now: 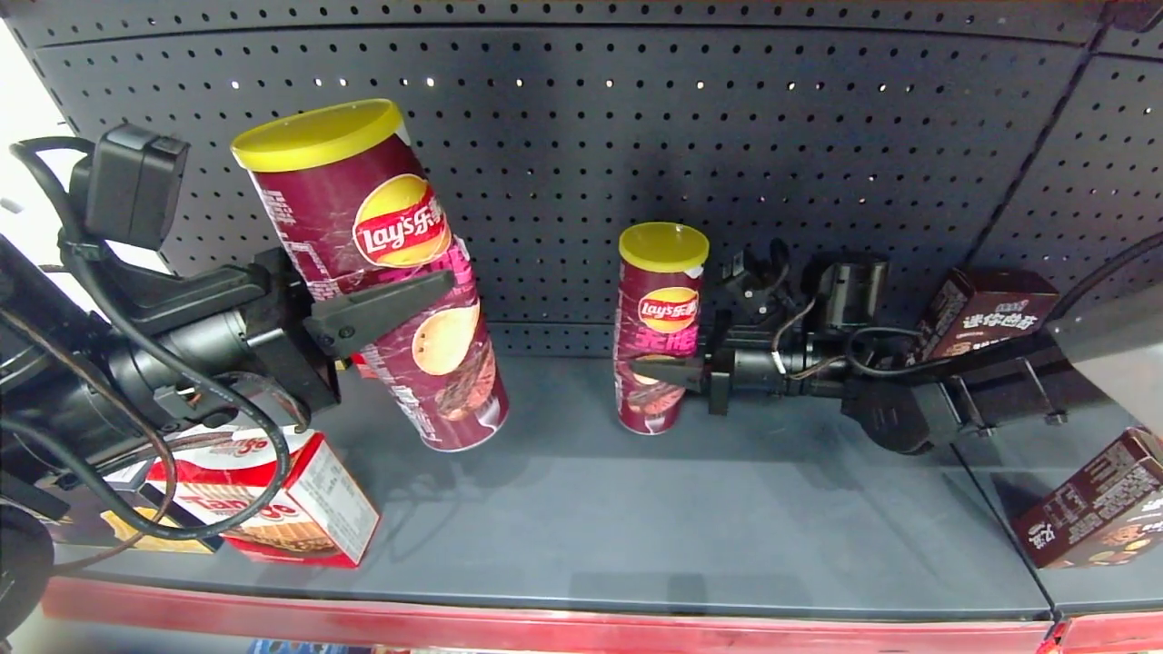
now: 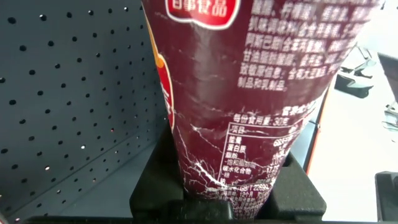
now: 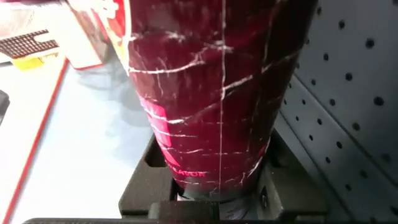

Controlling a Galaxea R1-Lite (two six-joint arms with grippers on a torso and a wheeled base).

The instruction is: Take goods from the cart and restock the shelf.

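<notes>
Head view: our left gripper point(image 1: 413, 304) pinches the left can point(image 1: 363, 209) at mid-body, its long axis tilted with the yellow lid up and to our left and its base low over the shelf point(image 1: 636, 518); we judge it not yet seated, but the coming move turns on our right gripper shifting the right can. Our right gripper point(image 1: 659, 368) is clamped from the right on the right can point(image 1: 661, 300), which appears to stand upright on the shelf near the pegboard point(image 1: 818, 136), apart from the left can. Both cans wear maroon wrappers with a round red-and-yellow logo and chip pictures; the small print we leave unread
</notes>
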